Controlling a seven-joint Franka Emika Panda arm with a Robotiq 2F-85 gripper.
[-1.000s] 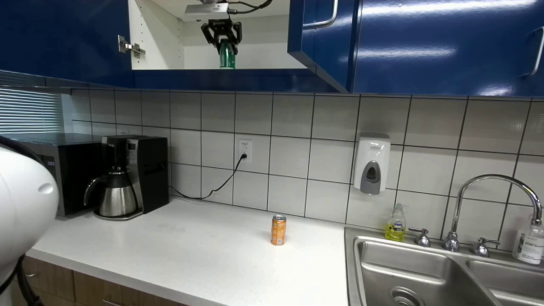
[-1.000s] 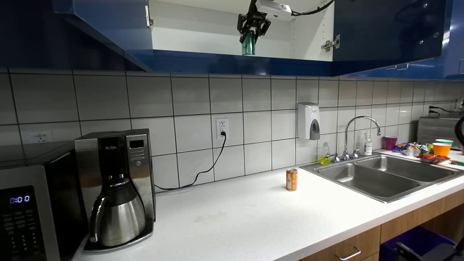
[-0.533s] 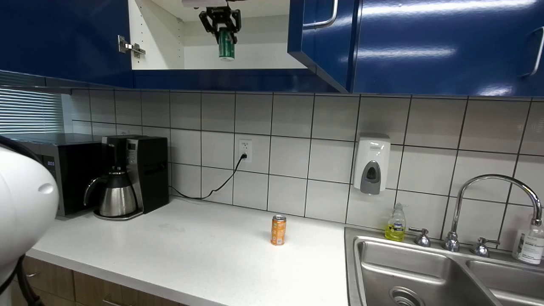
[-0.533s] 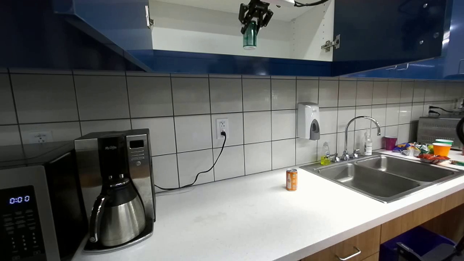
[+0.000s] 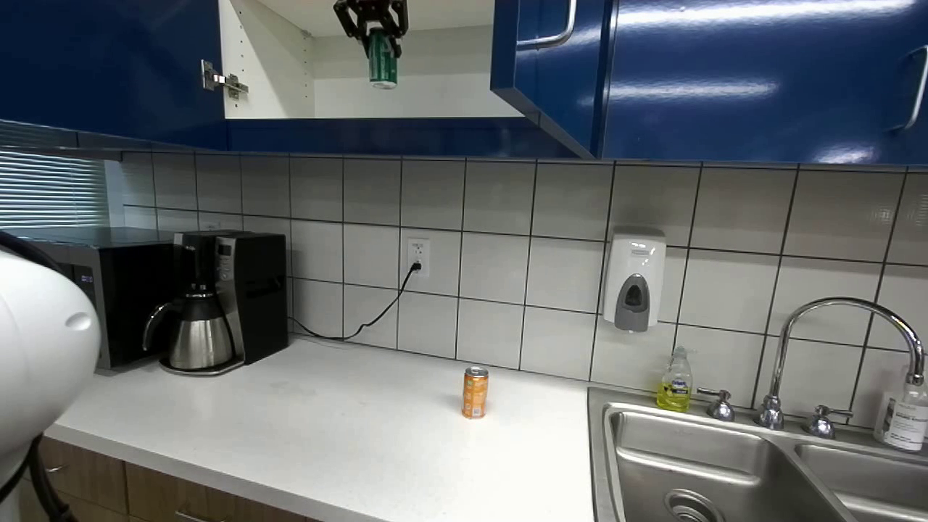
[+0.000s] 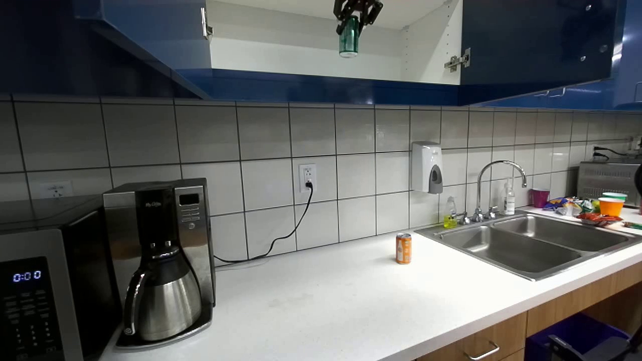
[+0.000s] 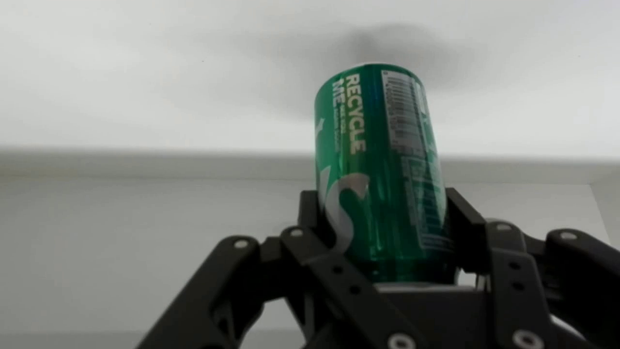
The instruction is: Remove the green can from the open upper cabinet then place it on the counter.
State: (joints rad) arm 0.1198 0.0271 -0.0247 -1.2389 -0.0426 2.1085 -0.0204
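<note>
My gripper (image 5: 383, 48) is shut on the green can (image 5: 383, 71), with one finger on each side of it. The can hangs nearly upright below the fingers, its bottom above the cabinet floor, in front of the open white interior of the upper cabinet (image 5: 449, 87). The same gripper (image 6: 351, 29), can (image 6: 348, 45) and cabinet (image 6: 271, 47) show in an exterior view. In the wrist view the can (image 7: 378, 140) fills the space between the fingertips (image 7: 382, 208). The off-white counter (image 5: 312, 442) lies below; it also shows in an exterior view (image 6: 321, 311).
An orange-brown can (image 5: 475, 394) stands on the counter. A coffee maker (image 5: 254, 297) and a microwave (image 6: 85, 271) are at one end, a steel sink (image 6: 531, 273) at the other. Open blue doors (image 5: 551, 80) flank the cabinet opening. A soap dispenser (image 5: 635, 279) hangs on the tiles.
The gripper has risen with the green can. The can's bottom was at the cabinet's lower edge in the exterior views and now shows clearly above it.
</note>
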